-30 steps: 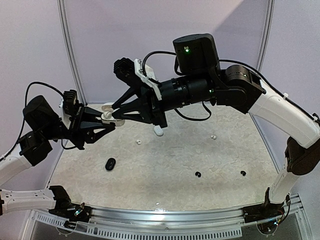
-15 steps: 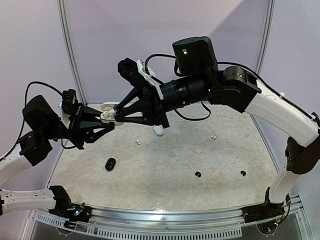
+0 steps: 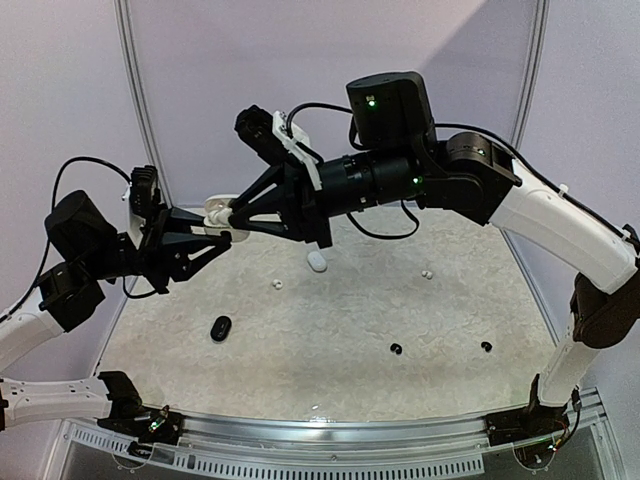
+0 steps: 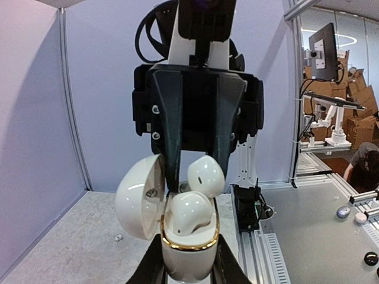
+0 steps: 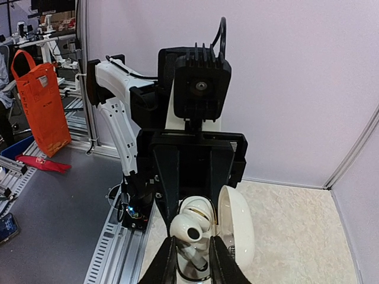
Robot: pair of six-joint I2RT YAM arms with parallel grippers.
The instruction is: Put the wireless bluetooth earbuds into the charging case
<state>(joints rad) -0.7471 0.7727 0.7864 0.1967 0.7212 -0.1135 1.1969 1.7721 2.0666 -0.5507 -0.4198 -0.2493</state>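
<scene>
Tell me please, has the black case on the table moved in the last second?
No; the black case keeps its distance from the front rail.

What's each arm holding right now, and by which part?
Left gripper grips the open white charging case by its lower shell; right gripper pinches one white earbud by its sides, just above the case.

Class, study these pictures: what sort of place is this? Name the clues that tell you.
Probably a robotics lab or workshop. A left arm and a right arm are bolted to a walled table. Beyond it stand another white rig on a bench, stacked cardboard boxes and an orange bag.
</scene>
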